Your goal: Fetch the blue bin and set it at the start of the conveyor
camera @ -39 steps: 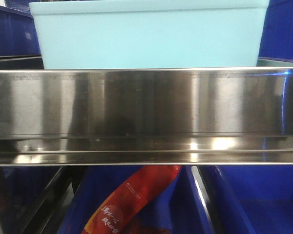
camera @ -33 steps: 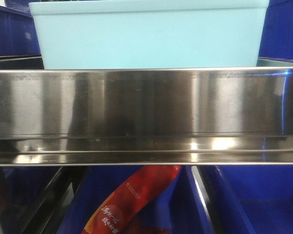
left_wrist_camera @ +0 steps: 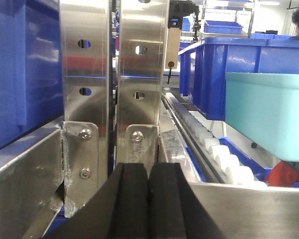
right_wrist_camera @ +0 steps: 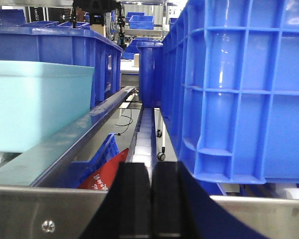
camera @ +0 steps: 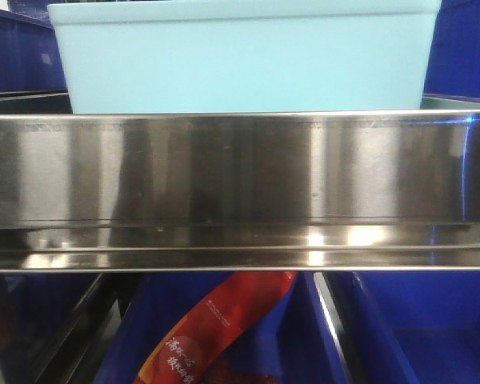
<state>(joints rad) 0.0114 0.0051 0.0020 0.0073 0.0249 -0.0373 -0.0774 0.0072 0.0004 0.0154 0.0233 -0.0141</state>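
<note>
A: Blue bin (camera: 244, 60), any move in the last sec?
B: Nope. I see it in the same spot as half a sec back. Nothing else moved either. So I think the fetch hasn't really begun. No grab yet.
A: Where's it sit?
B: Up on the shelf, right behind the shiny steel rail (camera: 240, 192), which hides its bottom part. Dark blue bins (right_wrist_camera: 239, 89) stand on both sides & behind.
A: How's it look?
B: Pale sea-green blue. Smooth plain walls, a little rim on top, round corners. Upright & level. Can't see inside from here.
A: Grippers?
B: Left gripper (left_wrist_camera: 148, 199): black pads pressed tight together, nothing in them. Right gripper (right_wrist_camera: 152, 199): same, closed up & empty. Both are low by the rail. The bin is off to the inner side of each, not touching.
A: Belt?
B: Conveyor start isn't in any cam. I only see white rollers (left_wrist_camera: 224, 159) along the shelf track & a red packet (camera: 216, 328) on the level below the rail.
</note>
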